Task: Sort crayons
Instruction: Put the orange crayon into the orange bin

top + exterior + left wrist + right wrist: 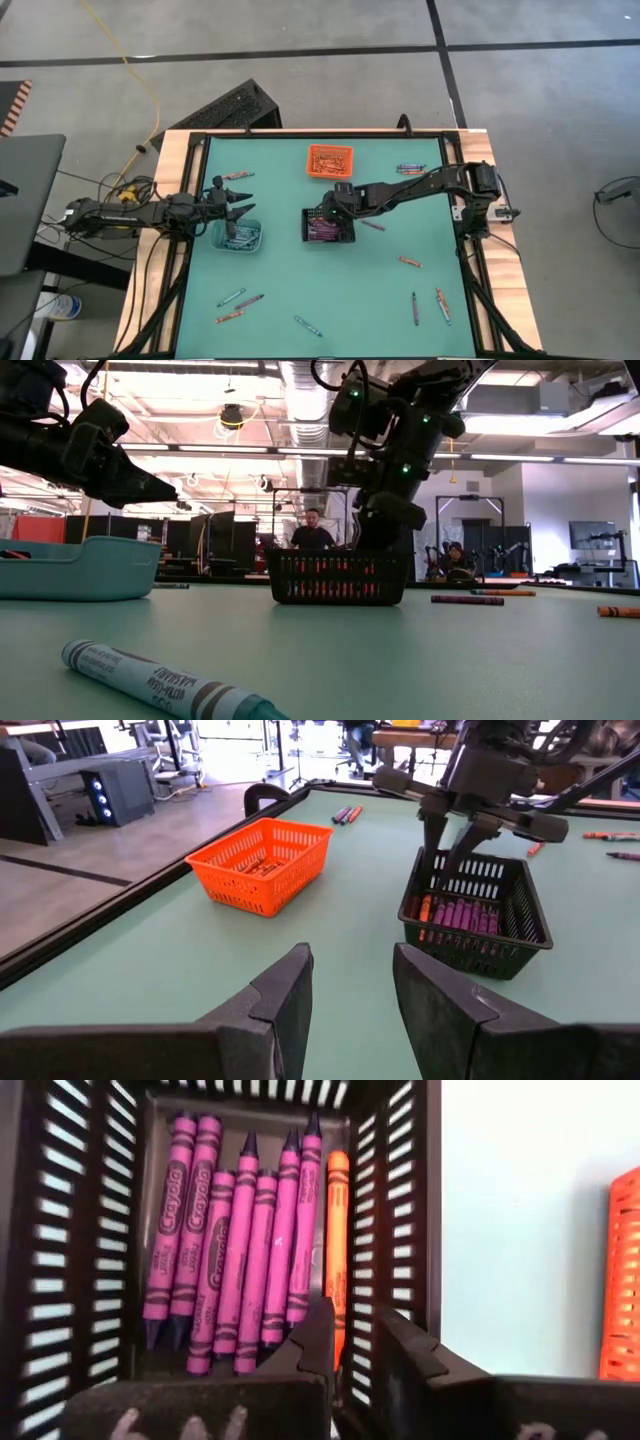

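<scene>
The right claw (350, 1345), fingers narrowly parted and pinching nothing, hangs inside the black bin (400, 1200) directly above the misplaced orange crayon (337, 1230), whose long axis runs away from it alongside the purple crayons (240, 1230).

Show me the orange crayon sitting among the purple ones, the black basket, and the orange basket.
orange crayon (337, 1230), right wrist view, mid-wrapper.
black basket (524, 905), left wrist view, side wall.
orange basket (262, 887), left wrist view, front wall.

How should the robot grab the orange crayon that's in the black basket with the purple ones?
Probably from straight above, pinching the orange paper-wrapped crayon around its middle. It lies flat along the wall of the black slotted plastic basket, with purple crayons tight on its other side, so the fingers have little room.
</scene>
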